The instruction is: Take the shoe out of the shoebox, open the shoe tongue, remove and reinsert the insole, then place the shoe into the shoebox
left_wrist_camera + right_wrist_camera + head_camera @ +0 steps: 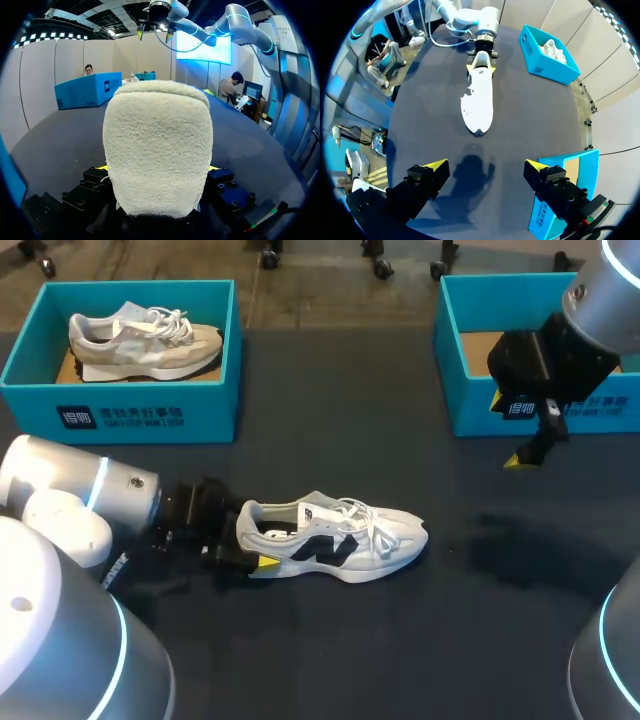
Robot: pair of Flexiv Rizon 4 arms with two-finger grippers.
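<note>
Left gripper (248, 545) clenched on the heel of the white shoe (340, 538) — sole flat on the dark table (480, 620), outside either box; its long axis runs nine to three o'clock in the head view, toe at three; right gripper (486, 165) hangs released, fingers wide, the shoe at its twelve o'clock, toe-first — the free arm for the tongue, I'd judge; beyond, right shoebox (480, 410) at one o'clock, left shoebox (150, 410) at eleven holding a beige shoe (140, 340); white print on both fronts, not read out.
</note>
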